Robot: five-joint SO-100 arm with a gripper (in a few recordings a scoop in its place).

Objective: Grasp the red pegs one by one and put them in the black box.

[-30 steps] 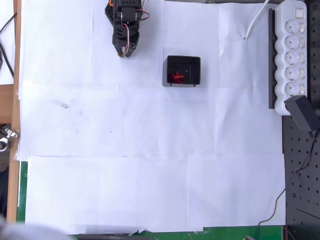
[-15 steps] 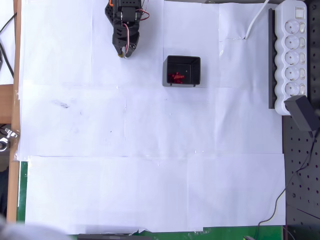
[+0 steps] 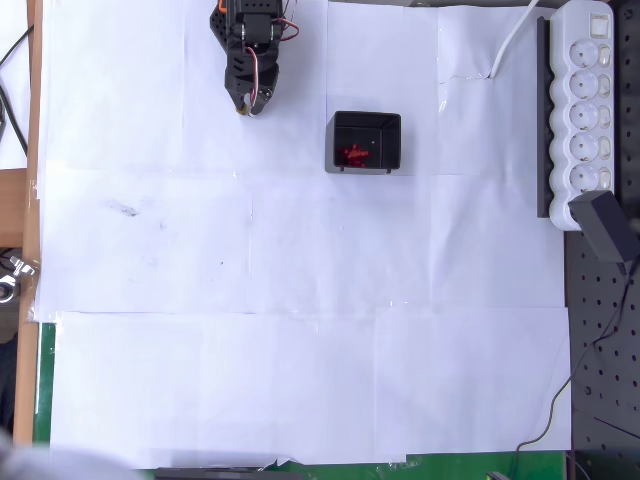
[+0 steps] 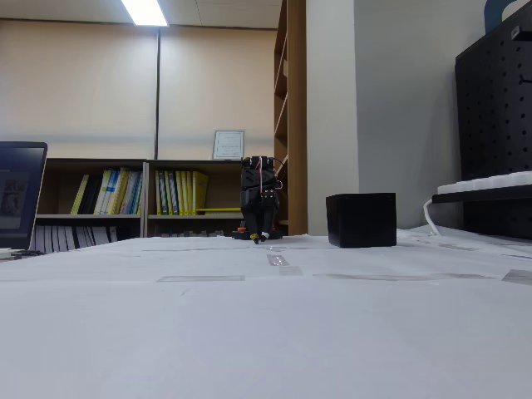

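Overhead view: nothing has shifted across the last second. The arm sits in the same folded pose at the far edge of the tabletop (image 3: pixel 300 300), and the end effector (image 3: pixel 248 103) stays pointed down at the white paper, to the left of the black box (image 3: pixel 366 141) and apart from it. Its fingers look drawn close together with nothing red between them; the tips are too small to tell whether they are fully shut.

The red pegs (image 3: pixel 353 154) lie as a small red cluster on the box floor, toward its lower-left corner. Individual pegs cannot be counted at this size. No red dots are visible on the paper anywhere else.

Fixed view, low across the tabletop: the end effector (image 4: pixel 261 238) hangs just above or at the surface, and the black box (image 4: pixel 361 219) stands to its right, well clear. The box walls hide its contents from this side.

Judgement: with all visible red inside the box and the arm motionless in what looks like a rest pose, the task appears complete, or the arm is idling after the last drop. Nothing left to pick that I can see. The white power strip (image 3: pixel 585 110) at the right edge is uninvolved.
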